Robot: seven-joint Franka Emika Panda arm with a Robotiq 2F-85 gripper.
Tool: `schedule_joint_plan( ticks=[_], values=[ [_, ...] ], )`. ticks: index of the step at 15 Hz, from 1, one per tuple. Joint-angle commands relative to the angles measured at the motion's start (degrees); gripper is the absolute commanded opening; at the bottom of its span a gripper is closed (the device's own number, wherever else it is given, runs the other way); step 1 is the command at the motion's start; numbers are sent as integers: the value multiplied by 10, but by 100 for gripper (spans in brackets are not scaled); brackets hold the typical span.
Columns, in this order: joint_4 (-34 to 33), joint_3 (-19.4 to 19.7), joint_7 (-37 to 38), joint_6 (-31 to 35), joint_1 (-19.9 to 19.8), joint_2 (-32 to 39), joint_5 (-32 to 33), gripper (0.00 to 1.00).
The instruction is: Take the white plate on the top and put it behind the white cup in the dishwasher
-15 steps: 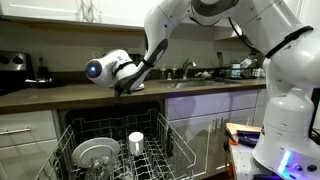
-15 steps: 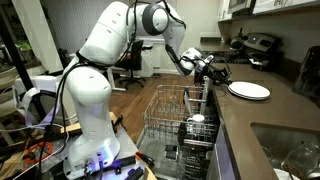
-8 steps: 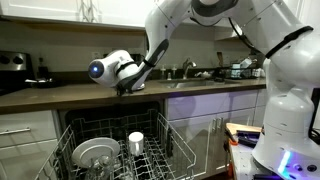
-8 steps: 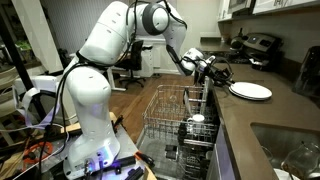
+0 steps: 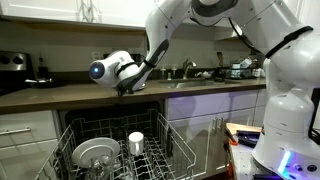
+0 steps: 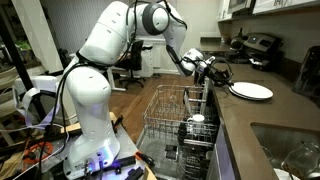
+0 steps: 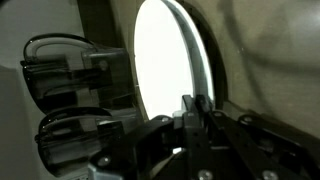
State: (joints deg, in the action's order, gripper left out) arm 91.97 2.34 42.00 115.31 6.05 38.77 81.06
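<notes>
The white plate (image 6: 251, 91) lies on the dark counter and takes up the middle of the wrist view (image 7: 160, 70). My gripper (image 6: 221, 76) is at the plate's near edge, low over the counter (image 5: 128, 87). In the wrist view my gripper (image 7: 196, 106) has its fingers close together, pinched on the plate's rim. The white cup (image 5: 136, 143) stands upright in the pulled-out dishwasher rack (image 5: 172, 150), and it also shows in the rack (image 6: 162, 112) in the other exterior view (image 6: 197, 120). The plate itself barely shows in the exterior view that faces the open dishwasher.
A greyer round dish (image 5: 95, 155) stands in the rack beside the cup. A sink (image 6: 290, 150) is set in the counter. Dark stove parts (image 7: 70, 90) lie beyond the plate. White cabinet drawers (image 5: 25, 135) flank the dishwasher.
The plate has shifted very slightly on the counter since the earliest frame; the arm is almost still.
</notes>
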Motion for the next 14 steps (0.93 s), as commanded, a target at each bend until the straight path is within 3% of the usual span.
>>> schedule_joint_plan(
  ticks=[1, 14],
  values=[
    [13, -3, 12, 1, -5, -12, 14, 8],
    [8, -11, -8, -5, 0, -27, 8, 8]
  ],
)
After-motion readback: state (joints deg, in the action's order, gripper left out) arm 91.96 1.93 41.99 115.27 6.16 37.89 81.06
